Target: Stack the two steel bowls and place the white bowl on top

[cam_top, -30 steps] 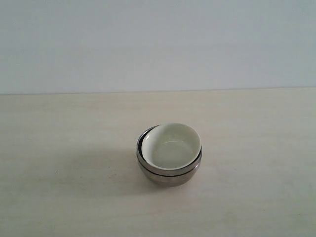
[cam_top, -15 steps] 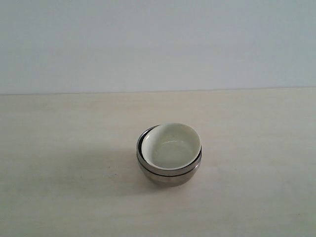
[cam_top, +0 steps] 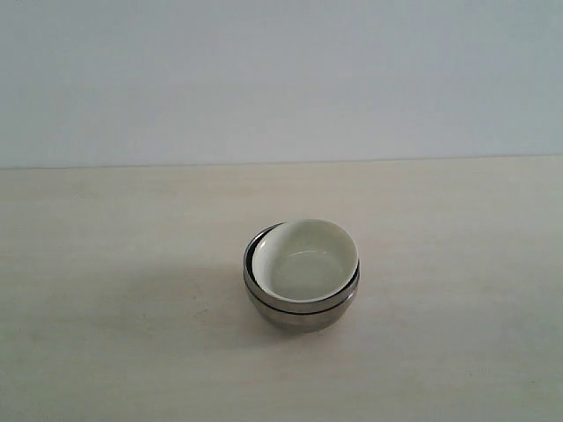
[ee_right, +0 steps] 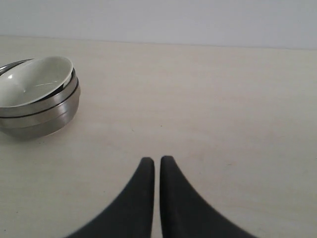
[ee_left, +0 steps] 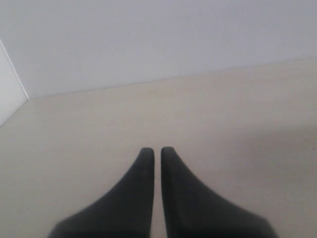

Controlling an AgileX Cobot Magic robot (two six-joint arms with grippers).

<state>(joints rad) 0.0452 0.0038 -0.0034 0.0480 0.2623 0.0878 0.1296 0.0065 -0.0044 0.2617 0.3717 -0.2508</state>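
Task looks basically done. Steel bowls (cam_top: pixel 302 309) sit nested one in the other near the middle of the desk (cam_top: pixel 106 264), w/ the white bowl (cam_top: pixel 306 259) resting inside the top one. It isn't centred tho: leans a bit, dark gap showing on one side. Left hand (ee_left: pixel 157 151) closed to a thin slit, nothing in it, no bowls in its view. Right hand (ee_right: pixel 157 161) same, closed & empty, well apart from the stack. Prob nothing left, except maybe a nudge to seat the white bowl flat.
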